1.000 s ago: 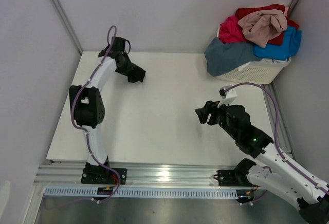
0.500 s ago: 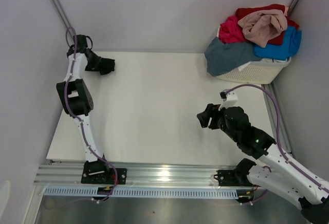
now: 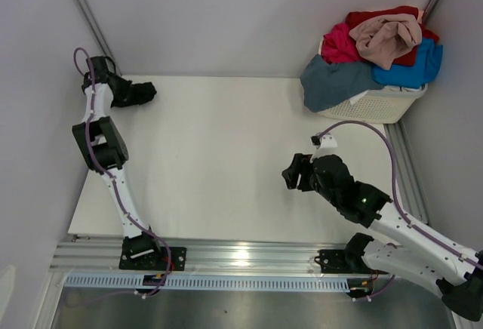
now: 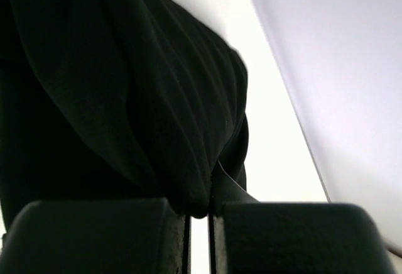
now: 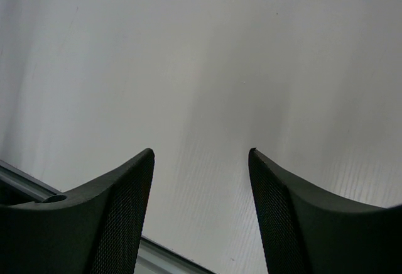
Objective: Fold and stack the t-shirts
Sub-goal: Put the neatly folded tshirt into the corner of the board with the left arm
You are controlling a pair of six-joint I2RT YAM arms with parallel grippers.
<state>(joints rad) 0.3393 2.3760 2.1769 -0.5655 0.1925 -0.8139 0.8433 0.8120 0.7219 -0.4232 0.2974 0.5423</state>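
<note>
Left gripper (image 4: 200, 224) pinches the soft black cloth t-shirt (image 4: 125, 85) between closed jaws at the far-left corner of the white table (image 3: 226, 140) — probably the stacking spot. Right gripper (image 5: 201, 154) hovers open, empty — free for another.

A white table (image 3: 226, 155) lies under my right pincer (image 3: 290, 176), evenly lit. Pale grey walls (image 3: 226, 19) close it in: one just left of my left pincer (image 3: 147, 91), one beyond both, one off to my right pincer's right. Nearer me than both pincers runs a metal rail (image 3: 241, 253) with a bright glare.
</note>
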